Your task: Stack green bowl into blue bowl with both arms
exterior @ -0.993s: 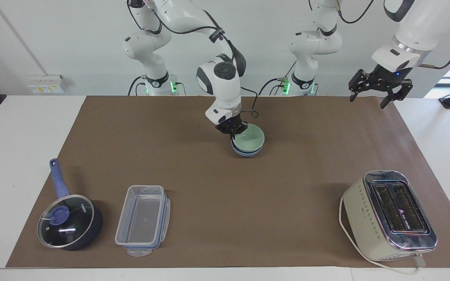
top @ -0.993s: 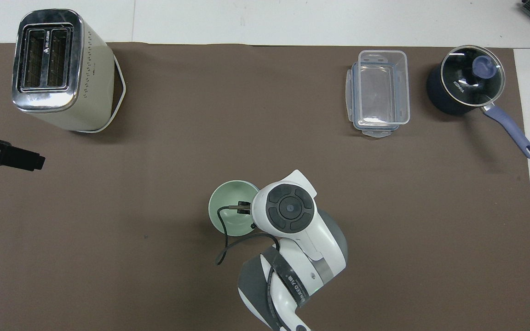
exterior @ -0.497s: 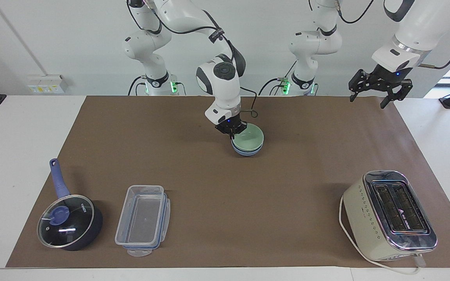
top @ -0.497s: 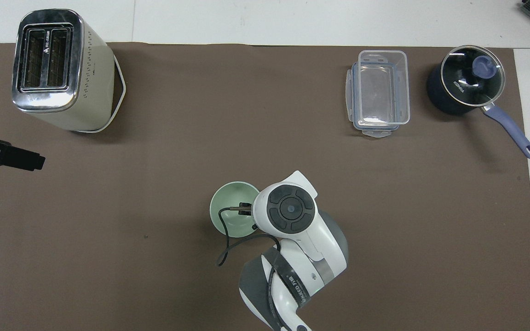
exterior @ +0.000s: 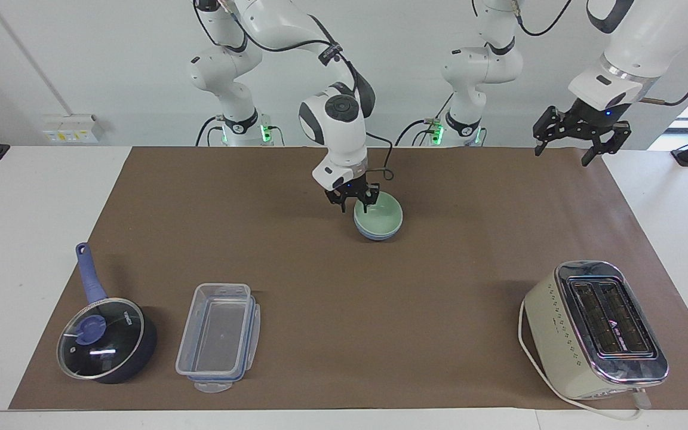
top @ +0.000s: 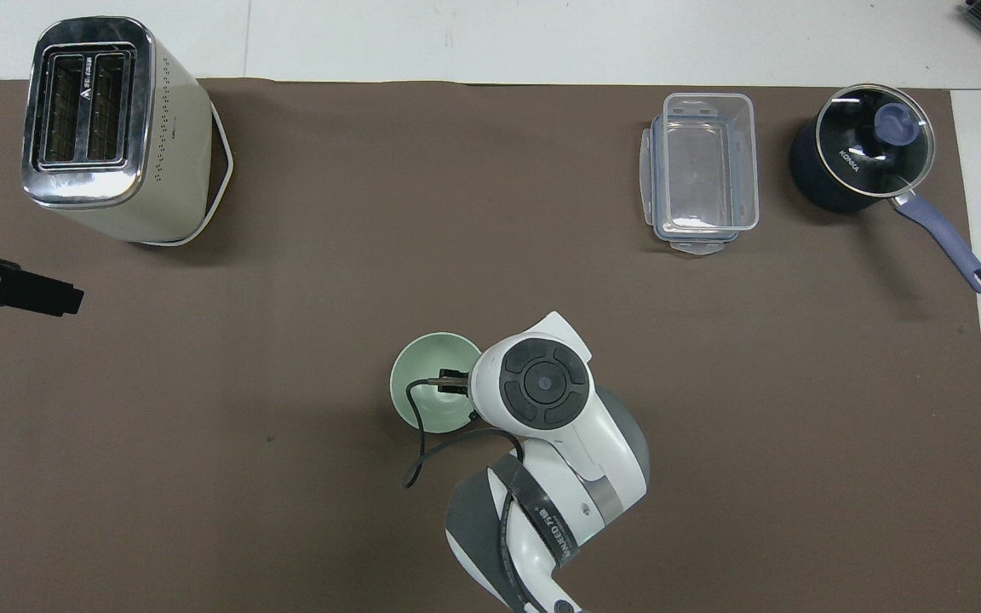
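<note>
The green bowl (exterior: 383, 214) sits nested in the blue bowl (exterior: 376, 233) on the brown mat, toward the robots' side of the middle. Only the blue bowl's lower wall shows under it. My right gripper (exterior: 354, 208) is open at the green bowl's rim on the right arm's side, one finger inside the rim and one outside, holding nothing. In the overhead view the green bowl's right edge is covered by the right wrist, and the blue bowl is hidden. My left gripper (exterior: 562, 156) waits open in the air over the mat's corner at the left arm's end.
A cream toaster (exterior: 595, 328) stands far from the robots at the left arm's end. A clear plastic container (exterior: 218, 337) and a dark blue lidded saucepan (exterior: 105, 340) sit far from the robots at the right arm's end.
My right gripper has opened and let go of the green bowl's rim, and the bowl has settled level into the blue bowl. The left arm has not moved.
</note>
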Controlling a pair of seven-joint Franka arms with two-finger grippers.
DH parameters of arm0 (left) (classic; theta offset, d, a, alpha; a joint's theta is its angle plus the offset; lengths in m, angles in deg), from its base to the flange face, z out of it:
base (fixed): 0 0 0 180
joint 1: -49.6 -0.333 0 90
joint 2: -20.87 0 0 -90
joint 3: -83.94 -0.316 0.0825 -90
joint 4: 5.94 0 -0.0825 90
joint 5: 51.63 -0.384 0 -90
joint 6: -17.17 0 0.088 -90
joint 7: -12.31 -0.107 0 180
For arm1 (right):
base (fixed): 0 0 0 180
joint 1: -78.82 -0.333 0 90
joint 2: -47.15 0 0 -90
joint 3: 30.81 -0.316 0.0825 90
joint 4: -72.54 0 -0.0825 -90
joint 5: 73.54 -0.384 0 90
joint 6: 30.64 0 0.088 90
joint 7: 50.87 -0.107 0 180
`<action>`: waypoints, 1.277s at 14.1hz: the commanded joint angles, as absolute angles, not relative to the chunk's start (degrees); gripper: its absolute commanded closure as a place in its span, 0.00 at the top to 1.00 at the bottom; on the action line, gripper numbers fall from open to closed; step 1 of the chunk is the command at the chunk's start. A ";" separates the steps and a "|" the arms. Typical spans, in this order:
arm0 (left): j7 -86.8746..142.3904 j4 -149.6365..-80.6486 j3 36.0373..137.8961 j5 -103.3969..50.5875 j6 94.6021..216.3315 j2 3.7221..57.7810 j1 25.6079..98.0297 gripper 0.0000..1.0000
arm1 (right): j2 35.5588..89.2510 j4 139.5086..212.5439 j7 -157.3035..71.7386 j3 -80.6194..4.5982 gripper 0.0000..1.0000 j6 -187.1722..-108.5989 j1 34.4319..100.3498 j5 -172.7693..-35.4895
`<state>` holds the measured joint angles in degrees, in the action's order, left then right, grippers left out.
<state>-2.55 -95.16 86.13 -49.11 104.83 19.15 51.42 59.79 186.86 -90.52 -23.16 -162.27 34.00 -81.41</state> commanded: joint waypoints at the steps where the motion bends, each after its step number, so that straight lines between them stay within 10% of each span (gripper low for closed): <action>1: -2.54 -94.63 86.66 -49.78 104.45 19.02 50.74 1.00 | 56.21 187.24 -88.05 -22.99 1.00 -162.21 37.67 -80.32; 18: -2.63 -94.54 86.66 -49.78 103.57 18.93 51.27 1.00 | 40.74 179.32 -61.43 -22.90 1.00 -132.43 66.32 -72.40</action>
<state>-2.55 -95.16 86.25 -49.11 104.76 19.15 51.42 41.39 178.79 -64.53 -22.24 -134.74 63.33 -71.86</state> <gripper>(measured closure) 0.000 0.000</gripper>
